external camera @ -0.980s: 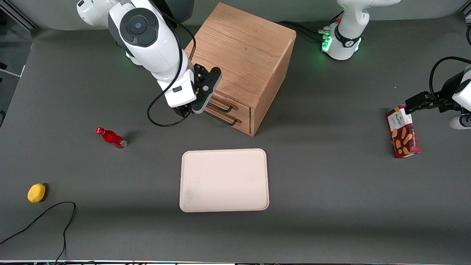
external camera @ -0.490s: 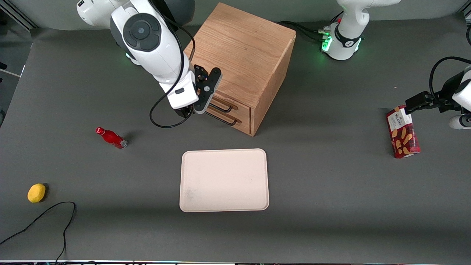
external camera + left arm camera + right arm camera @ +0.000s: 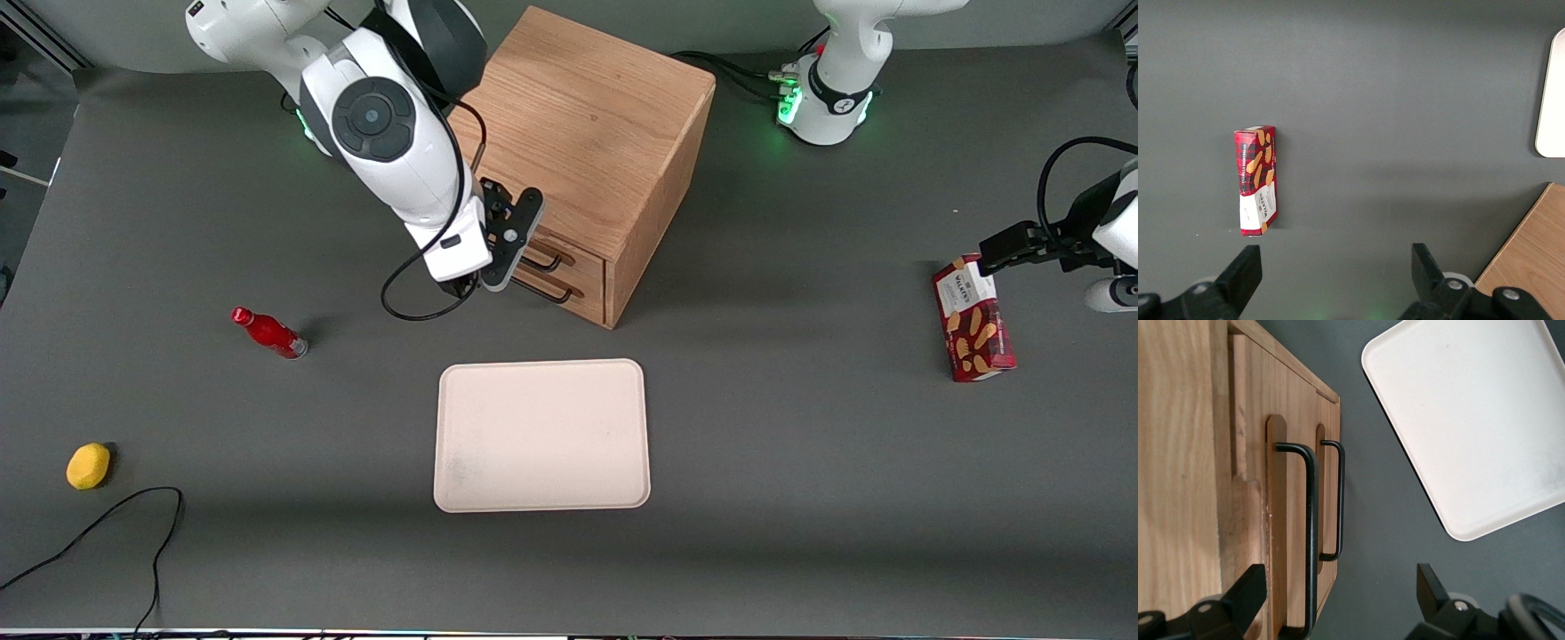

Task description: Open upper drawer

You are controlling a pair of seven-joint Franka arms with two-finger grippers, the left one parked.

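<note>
The wooden cabinet (image 3: 582, 151) stood on the grey tabletop (image 3: 800, 444), farther from the front camera than the cream tray (image 3: 541, 436). Its upper drawer (image 3: 1245, 453) was shut, flush with the lower drawer (image 3: 1328, 500) beneath it. The gripper (image 3: 1338, 600) hung just in front of the drawer faces with its fingers (image 3: 1238, 597) spread wide and nothing between them; the upper drawer's black bar handle (image 3: 1311, 540) ran down toward one finger, untouched. This looked like the approach step. Next, the fingers would need to straddle that upper bar, not the lower handle (image 3: 1339, 500) beside it, close on it, then pull straight out from the cabinet.
</note>
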